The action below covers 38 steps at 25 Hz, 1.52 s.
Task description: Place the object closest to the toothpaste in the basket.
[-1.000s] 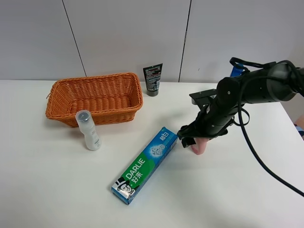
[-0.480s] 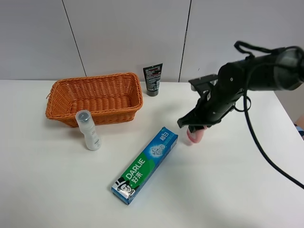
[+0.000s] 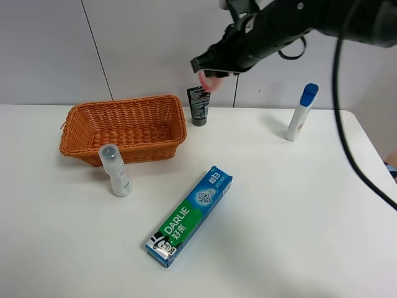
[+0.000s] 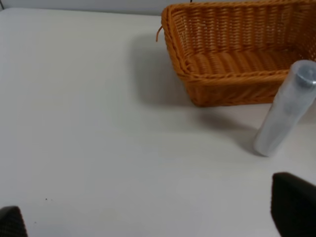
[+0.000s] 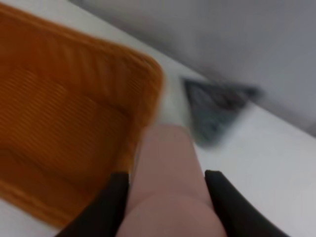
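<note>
The toothpaste box (image 3: 189,216) lies at the middle front of the table. My right gripper (image 3: 211,68) is shut on a pink object (image 3: 205,80) and holds it high in the air, over the table just right of the orange wicker basket (image 3: 126,153). In the right wrist view the pink object (image 5: 170,182) sits between the two dark fingers (image 5: 106,207), with the basket's rim (image 5: 153,84) beneath and beside it. My left gripper (image 4: 153,217) is open and empty, high over the table near the basket (image 4: 177,49).
A clear bottle (image 3: 116,169) stands in front of the basket, also in the left wrist view (image 4: 286,114). A black tube (image 3: 200,104) stands at the back by the wall, blurred in the right wrist view (image 5: 217,111). A white bottle with a blue cap (image 3: 301,112) stands at the right.
My right gripper has lifted the pink object off the table beside the toothpaste box and carried it up and to the left, towards the basket. The white bottle has come into view.
</note>
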Each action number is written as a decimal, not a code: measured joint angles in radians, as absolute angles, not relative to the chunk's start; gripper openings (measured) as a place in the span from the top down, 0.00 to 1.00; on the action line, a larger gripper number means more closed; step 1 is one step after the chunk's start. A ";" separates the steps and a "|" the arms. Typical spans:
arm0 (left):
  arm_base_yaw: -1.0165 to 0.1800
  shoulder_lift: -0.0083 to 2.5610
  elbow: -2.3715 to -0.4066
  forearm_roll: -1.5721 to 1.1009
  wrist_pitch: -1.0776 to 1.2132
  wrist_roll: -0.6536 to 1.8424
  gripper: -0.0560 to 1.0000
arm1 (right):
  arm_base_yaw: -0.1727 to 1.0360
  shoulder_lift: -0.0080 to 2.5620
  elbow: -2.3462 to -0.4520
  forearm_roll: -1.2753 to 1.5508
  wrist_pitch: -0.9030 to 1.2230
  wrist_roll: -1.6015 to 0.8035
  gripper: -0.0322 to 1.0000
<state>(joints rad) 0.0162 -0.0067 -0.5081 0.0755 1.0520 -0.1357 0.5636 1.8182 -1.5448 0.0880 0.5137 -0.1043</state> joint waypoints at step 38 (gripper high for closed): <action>0.016 -0.007 -0.508 0.075 1.052 -0.136 0.01 | 0.545 1.160 -1.489 -0.293 0.708 0.126 0.01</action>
<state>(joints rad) 0.0162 -0.0067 -0.5081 0.0755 1.0520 -0.1357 0.5449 1.1603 -1.4887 -0.2934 0.7076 0.1256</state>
